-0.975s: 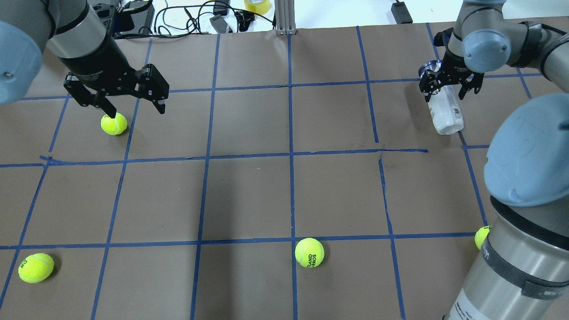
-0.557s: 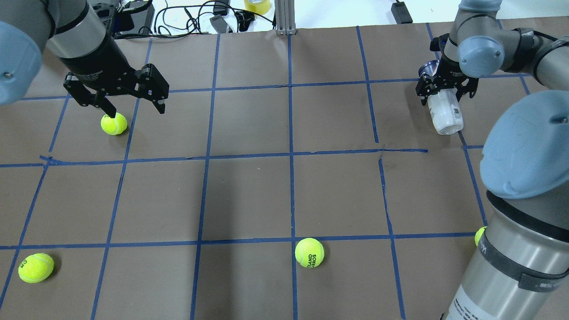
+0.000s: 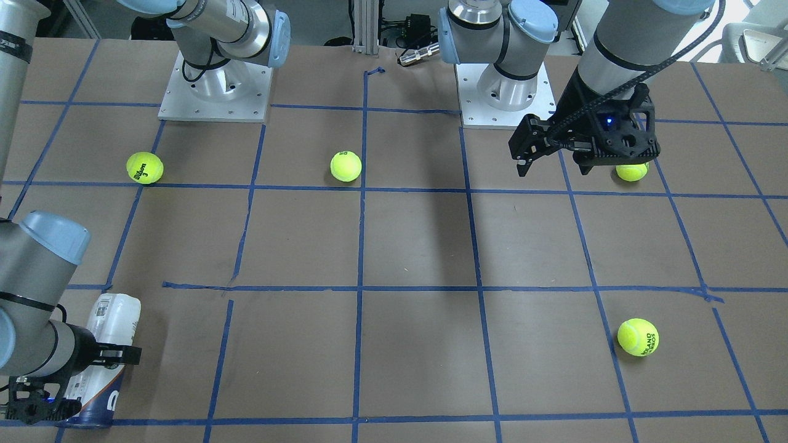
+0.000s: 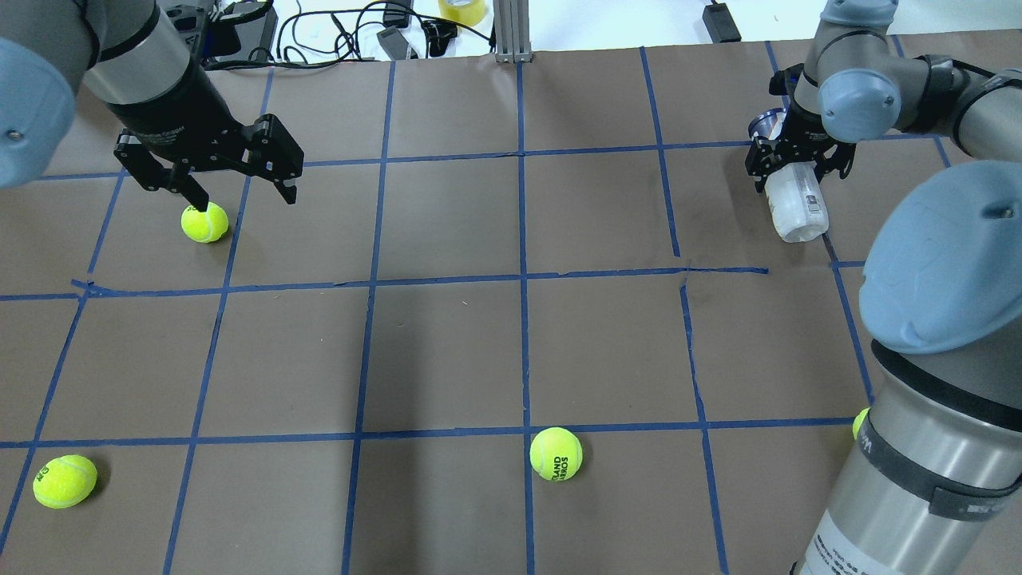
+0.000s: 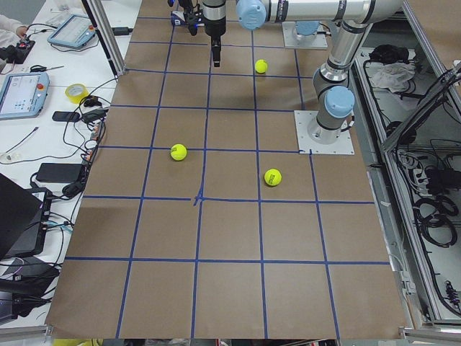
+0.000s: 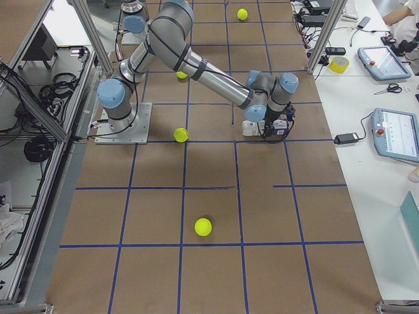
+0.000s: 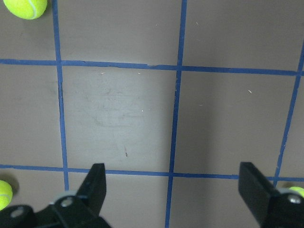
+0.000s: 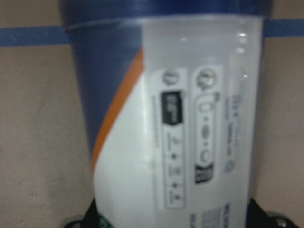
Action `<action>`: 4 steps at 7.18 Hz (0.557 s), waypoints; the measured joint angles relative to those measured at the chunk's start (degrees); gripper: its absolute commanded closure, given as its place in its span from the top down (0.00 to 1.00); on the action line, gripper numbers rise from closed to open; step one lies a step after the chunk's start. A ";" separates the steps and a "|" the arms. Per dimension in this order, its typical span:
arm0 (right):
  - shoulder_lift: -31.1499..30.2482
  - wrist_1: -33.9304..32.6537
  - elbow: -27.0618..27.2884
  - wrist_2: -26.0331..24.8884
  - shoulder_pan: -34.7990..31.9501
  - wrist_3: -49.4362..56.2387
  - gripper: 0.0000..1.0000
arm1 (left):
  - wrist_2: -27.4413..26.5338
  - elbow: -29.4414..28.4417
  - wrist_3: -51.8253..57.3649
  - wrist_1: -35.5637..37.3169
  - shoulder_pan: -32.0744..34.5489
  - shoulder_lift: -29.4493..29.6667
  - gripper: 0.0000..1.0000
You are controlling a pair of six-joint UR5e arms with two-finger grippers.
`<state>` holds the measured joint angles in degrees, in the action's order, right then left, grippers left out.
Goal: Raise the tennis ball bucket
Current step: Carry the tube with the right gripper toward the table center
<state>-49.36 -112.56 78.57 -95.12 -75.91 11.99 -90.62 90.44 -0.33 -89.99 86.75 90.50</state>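
Observation:
The tennis ball bucket (image 4: 793, 209) lies on its side at the table's far right, a clear can with a white-and-navy label and a navy rim (image 4: 768, 125). It fills the right wrist view (image 8: 180, 118) and shows at the lower left of the front view (image 3: 114, 320). My right gripper (image 4: 798, 164) is open and straddles the can near its navy end, jaws close to its sides. My left gripper (image 4: 243, 200) is open and empty, hovering beside a tennis ball (image 4: 204, 223) at the far left.
Other tennis balls lie at the near left (image 4: 65, 481), near middle (image 4: 556, 454) and behind my right arm (image 4: 860, 423). Cables and a tape roll (image 4: 461, 9) sit beyond the far edge. A metal post (image 4: 511, 32) stands at the far middle.
My right gripper has come down lower around the can and looks narrower about it. The can has barely shifted. My left arm has not moved.

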 measured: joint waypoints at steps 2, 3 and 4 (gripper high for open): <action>-0.93 0.04 -0.04 0.90 -0.49 -0.20 0.67 | 0.12 0.00 0.04 -0.05 0.00 -0.05 1.00; -2.08 0.31 -0.07 1.77 -1.34 -0.34 0.67 | 0.35 0.00 0.01 -0.08 0.00 -0.06 1.00; -3.33 0.67 -0.06 3.28 -2.90 0.33 0.67 | 0.38 0.02 0.01 -0.09 0.00 -0.09 1.00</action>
<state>-52.69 -111.89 78.51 -91.84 -78.81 12.32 -90.24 90.46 -0.32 -90.08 86.75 90.41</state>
